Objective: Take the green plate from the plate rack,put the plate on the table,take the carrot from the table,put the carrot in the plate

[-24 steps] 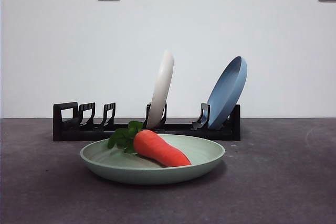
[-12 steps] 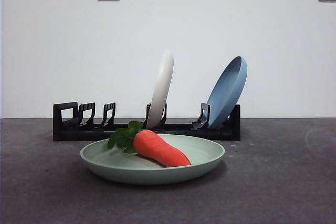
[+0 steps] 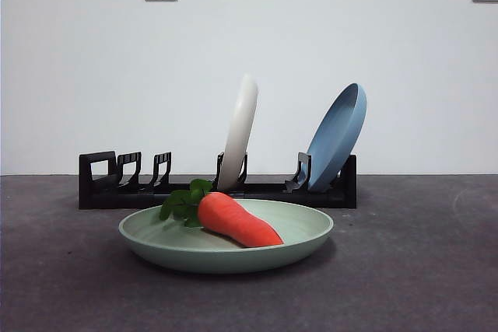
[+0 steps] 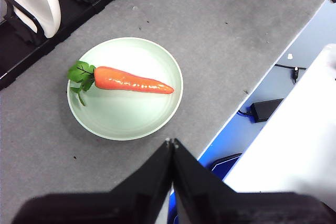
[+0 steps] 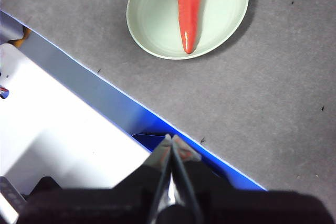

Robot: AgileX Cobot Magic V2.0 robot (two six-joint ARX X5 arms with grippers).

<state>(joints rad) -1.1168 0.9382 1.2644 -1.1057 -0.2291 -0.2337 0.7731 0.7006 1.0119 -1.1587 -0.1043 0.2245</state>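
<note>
The green plate point(image 3: 226, 248) lies flat on the dark grey table point(image 3: 420, 270) in front of the black plate rack point(image 3: 140, 190). The carrot point(image 3: 237, 221) lies in the plate with its green leaves toward the rack's loop end. Plate point(image 4: 126, 114) and carrot point(image 4: 131, 80) also show in the left wrist view, and plate point(image 5: 157, 24) and carrot point(image 5: 188, 3) in the right wrist view. My left gripper point(image 4: 171, 142) is shut and empty, high above the table's edge. My right gripper point(image 5: 170, 139) is shut and empty, also raised over the table's edge. Neither gripper shows in the front view.
A cream-white plate point(image 3: 240, 131) and a light blue plate point(image 3: 337, 136) stand upright in the rack. The table's front edge point(image 4: 252, 85) drops to a blue floor with a black power adapter point(image 4: 265, 109). A white surface point(image 5: 52, 124) lies beyond the edge.
</note>
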